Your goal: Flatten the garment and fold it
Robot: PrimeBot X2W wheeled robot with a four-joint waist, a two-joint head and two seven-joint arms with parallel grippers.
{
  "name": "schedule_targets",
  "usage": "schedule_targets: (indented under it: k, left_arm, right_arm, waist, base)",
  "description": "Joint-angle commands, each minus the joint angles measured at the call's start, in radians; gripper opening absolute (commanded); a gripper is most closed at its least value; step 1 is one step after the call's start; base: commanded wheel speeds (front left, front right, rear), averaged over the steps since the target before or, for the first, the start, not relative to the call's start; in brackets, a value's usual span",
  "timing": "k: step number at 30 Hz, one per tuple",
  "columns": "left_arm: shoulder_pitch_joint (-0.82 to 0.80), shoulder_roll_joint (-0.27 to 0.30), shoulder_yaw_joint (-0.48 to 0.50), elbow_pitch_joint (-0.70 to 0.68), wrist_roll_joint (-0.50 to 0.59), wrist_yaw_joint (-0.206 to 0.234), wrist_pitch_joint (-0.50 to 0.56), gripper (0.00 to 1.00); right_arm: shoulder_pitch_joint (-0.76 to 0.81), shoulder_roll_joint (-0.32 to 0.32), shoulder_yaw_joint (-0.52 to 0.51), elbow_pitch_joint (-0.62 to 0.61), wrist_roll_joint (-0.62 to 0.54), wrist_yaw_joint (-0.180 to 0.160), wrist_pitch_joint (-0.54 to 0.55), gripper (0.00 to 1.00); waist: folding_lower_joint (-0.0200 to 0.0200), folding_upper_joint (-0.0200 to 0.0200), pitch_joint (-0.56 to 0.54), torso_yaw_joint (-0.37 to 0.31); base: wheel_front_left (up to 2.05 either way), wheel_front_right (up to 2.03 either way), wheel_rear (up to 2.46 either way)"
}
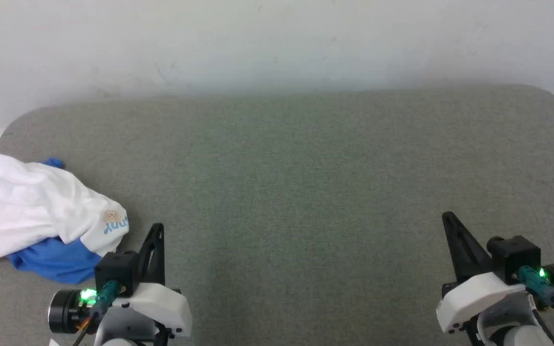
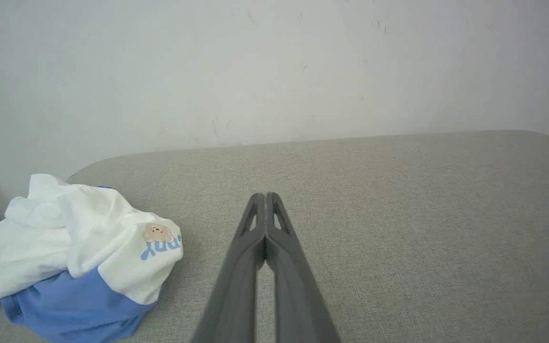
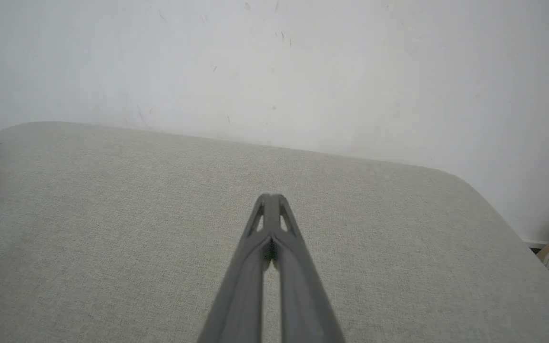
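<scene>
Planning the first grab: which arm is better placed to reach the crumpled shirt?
Left. The garment lies bunched at the left edge of the grey surface, close beside the shut left pincer. The right pincer, also shut, sits far across it.

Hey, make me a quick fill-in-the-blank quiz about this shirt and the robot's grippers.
The garment lies crumpled near the grey surface's ____ edge.
The left gripper and right gripper are both ____.
Beneath its white cloth, the garment shows ____ fabric.
Missing words: left, shut, blue.
</scene>
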Motion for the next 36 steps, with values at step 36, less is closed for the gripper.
schedule_targets:
  k: [36]
  left_arm:
    - [-0.012,-0.001,0.004,-0.005,0.006,0.006,0.000,0.00]
  right_arm:
    - [-0.014,0.000,-0.002,-0.005,-0.005,0.005,0.000,0.00]
  waist:
    - [0.0000,0.0000,0.000,0.000]
  base:
    - [0.00,0.00,0.00]
